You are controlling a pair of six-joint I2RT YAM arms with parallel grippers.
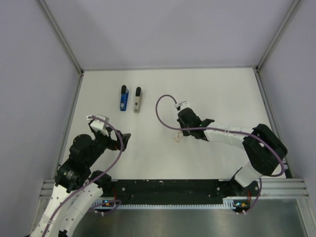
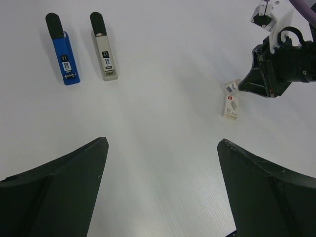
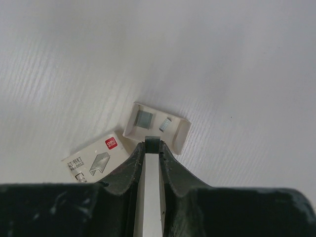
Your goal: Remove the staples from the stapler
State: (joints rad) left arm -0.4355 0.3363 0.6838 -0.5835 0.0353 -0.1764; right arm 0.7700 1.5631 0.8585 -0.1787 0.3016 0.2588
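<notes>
Nearest the bases, left gripper [image 1: 125, 140]: jaws spread wide, holding nothing, poised over the bare table [image 1: 222, 94] and aimed up the board.
Right gripper [image 3: 152, 150]: jaws drawn almost together on a small grey piece [image 3: 153, 142]. By its colour it is probably a clip of staples, but I cannot tell for sure.
Tray [image 3: 183, 134]: a small open white tray right at those fingertips, with two grey clumps of staples [image 3: 144, 117] lying in it.
Staple box [image 3: 98, 159]: a white printed sleeve just beside the tray, on the table.
Stapler [image 1: 123, 98]: blue, lying flat at the far side with its black end pointing away, well apart from both grippers. A grey twin [image 1: 138, 100] lies parallel just to its right, not touching.
Risk, the pinch: the grip is on the very tips and on a slim piece. A tilt or a quick release could let it fall outside the tray or break into loose staples.
Risk, the tray: it looks light and sits loose. A fingertip catching its wall could shove it or tip it, spilling what it holds.
Risk, the stapler: two like shapes lie close together, so a reach could close on the grey one or knock both askew. Whether the blue one holds more staples cannot be told.
Risk, the arms: both point toward the middle, so a joint reach could bring them into contact.
</notes>
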